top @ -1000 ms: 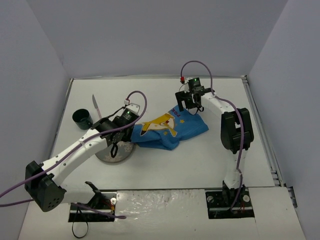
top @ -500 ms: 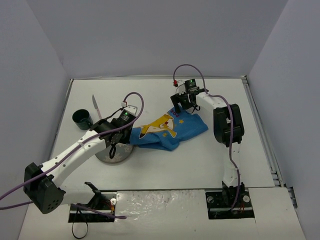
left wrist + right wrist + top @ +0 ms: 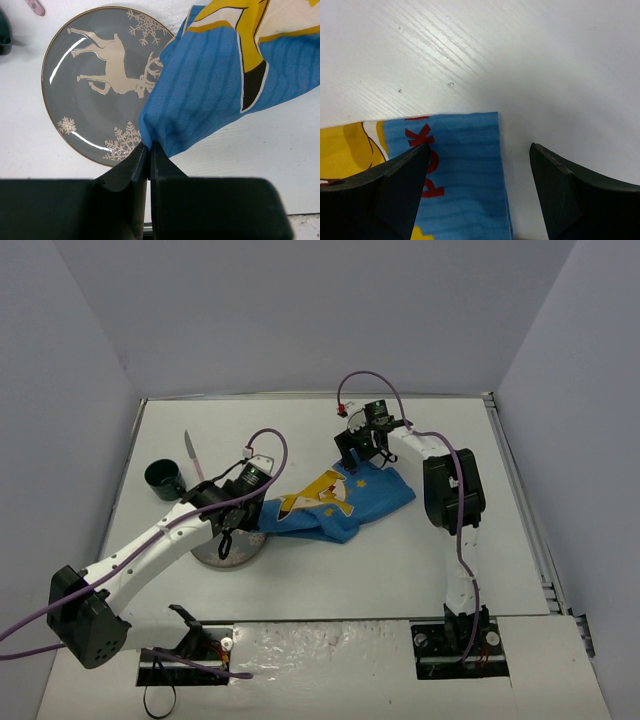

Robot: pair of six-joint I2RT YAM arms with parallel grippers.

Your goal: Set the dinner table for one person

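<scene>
The blue cartoon-print placemat (image 3: 335,498) lies bunched on the white dinner table (image 3: 330,570). My left gripper (image 3: 252,510) is shut on the placemat's left corner (image 3: 150,135), holding it over the edge of a grey plate with a deer print (image 3: 100,85). The plate also shows in the top view (image 3: 222,550), partly under my left arm. My right gripper (image 3: 357,452) is open above the placemat's far corner (image 3: 465,150), its fingers (image 3: 395,185) straddling that corner's edge without touching it.
A dark green cup (image 3: 163,477) stands at the left. A pink-handled knife (image 3: 191,452) lies behind it. The table's metal rail (image 3: 520,500) runs along the right side. Grey walls enclose the back and sides.
</scene>
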